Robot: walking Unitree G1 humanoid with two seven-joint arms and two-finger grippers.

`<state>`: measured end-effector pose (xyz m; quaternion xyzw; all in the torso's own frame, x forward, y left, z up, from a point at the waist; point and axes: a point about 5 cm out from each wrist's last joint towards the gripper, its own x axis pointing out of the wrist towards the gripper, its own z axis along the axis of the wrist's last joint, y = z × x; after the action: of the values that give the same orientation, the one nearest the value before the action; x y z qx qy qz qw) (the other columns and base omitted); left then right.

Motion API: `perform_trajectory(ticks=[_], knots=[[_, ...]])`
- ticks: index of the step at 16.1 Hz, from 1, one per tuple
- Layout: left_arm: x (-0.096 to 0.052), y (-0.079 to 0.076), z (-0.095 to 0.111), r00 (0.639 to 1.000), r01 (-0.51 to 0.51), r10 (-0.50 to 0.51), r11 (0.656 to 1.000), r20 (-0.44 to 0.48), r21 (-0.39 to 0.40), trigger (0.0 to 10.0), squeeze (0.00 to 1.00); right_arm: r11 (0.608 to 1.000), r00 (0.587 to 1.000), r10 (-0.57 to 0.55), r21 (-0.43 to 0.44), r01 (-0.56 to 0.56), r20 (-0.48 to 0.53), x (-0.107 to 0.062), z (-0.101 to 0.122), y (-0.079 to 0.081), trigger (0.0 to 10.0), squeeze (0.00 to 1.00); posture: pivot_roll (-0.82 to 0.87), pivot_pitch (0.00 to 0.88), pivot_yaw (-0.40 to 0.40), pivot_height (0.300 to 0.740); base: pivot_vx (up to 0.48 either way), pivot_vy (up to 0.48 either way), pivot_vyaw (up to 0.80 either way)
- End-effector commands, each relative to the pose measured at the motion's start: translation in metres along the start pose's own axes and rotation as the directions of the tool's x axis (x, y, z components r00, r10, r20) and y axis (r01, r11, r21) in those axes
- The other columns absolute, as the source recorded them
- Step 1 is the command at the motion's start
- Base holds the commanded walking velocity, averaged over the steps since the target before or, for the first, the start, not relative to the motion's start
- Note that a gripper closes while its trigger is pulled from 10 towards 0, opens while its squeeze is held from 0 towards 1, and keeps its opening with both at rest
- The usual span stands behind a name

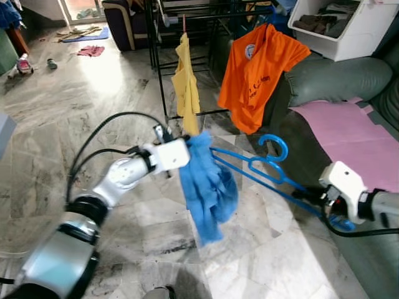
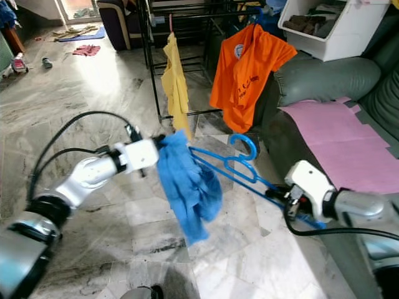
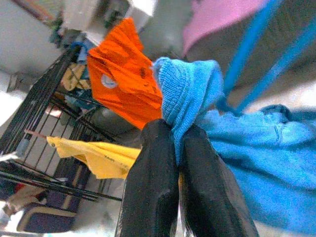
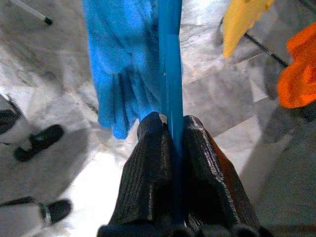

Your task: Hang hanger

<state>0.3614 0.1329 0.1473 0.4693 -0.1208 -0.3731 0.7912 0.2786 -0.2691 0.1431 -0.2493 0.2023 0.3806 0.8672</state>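
The blue hanger (image 1: 262, 168) is in the air between my two arms, above the marble floor (image 1: 93, 106), lying nearly flat with its hook (image 1: 274, 146) pointing up toward the sofa (image 1: 330, 81). A blue garment (image 1: 206, 187) drapes from its far end and hangs down toward the floor.

My right gripper (image 4: 173, 143) is clenched on one end of the hanger, the bar running straight out between the two black fingers. My left gripper (image 3: 178, 148) is pinched tight on a fold of the blue garment at the hanger's other end.

Beyond it stands the black drying rack (image 1: 187, 37), with a yellow shirt (image 1: 186, 81) and an orange shirt (image 1: 259, 75) already hanging from it.

I judge I am still putting the garment on the hanger: it is on only one end, and the hanger is not yet on the rack. The next move calls for working the garment further onto the hanger before lifting it to a free stretch between or beside the two shirts, and keeping my left grip from dragging the garment off as I go.
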Motion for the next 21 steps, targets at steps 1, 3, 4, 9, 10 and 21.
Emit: perform_trajectory(ticks=[1,3,4,9,10,21], knots=[[0.0,0.014,0.005,1.0,0.002,-0.004,0.997,0.027,0.077,10.0,0.0,0.999,1.0,-0.012,-0.033,0.013,0.021,-0.006,0.009,-0.007,10.0,0.0,-0.04,0.043,0.002,0.74,0.0,0.0,0.0],[-0.007,0.024,0.003,1.0,-0.001,-0.003,0.991,0.026,0.136,10.0,0.0,0.997,0.999,0.045,-0.057,-0.045,0.009,-0.012,0.008,-0.004,10.0,0.0,-0.04,0.047,0.001,0.74,0.0,0.0,0.0],[-0.011,0.028,0.003,0.999,-0.002,-0.005,0.989,0.045,0.15,10.0,0.0,0.993,0.996,0.089,-0.076,-0.09,-0.016,-0.016,0.006,-0.002,10.0,0.0,-0.04,0.047,0.001,0.74,0.0,0.0,0.0],[-0.009,0.023,0.013,0.99,0.027,-0.052,0.981,0.127,0.194,10.0,0.0,0.987,0.99,0.14,-0.08,-0.14,-0.006,-0.019,0.014,-0.004,10.0,0.0,-0.04,0.051,0.001,0.74,0.0,0.0,0.0],[-0.007,0.02,0.017,0.984,0.037,-0.068,0.983,0.165,0.181,10.0,0.0,0.987,0.99,0.138,-0.083,-0.137,-0.003,-0.018,0.014,-0.005,10.0,0.0,-0.04,0.051,0.001,0.74,0.0,0.0,0.0],[0.004,0.037,0.062,0.899,-0.133,0.028,0.968,0.437,0.213,10.0,0.0,0.969,0.97,0.241,0.048,-0.243,0.034,-0.004,0.001,0.012,10.0,0.0,-0.03,0.055,0.003,0.74,0.0,0.0,0.0]])
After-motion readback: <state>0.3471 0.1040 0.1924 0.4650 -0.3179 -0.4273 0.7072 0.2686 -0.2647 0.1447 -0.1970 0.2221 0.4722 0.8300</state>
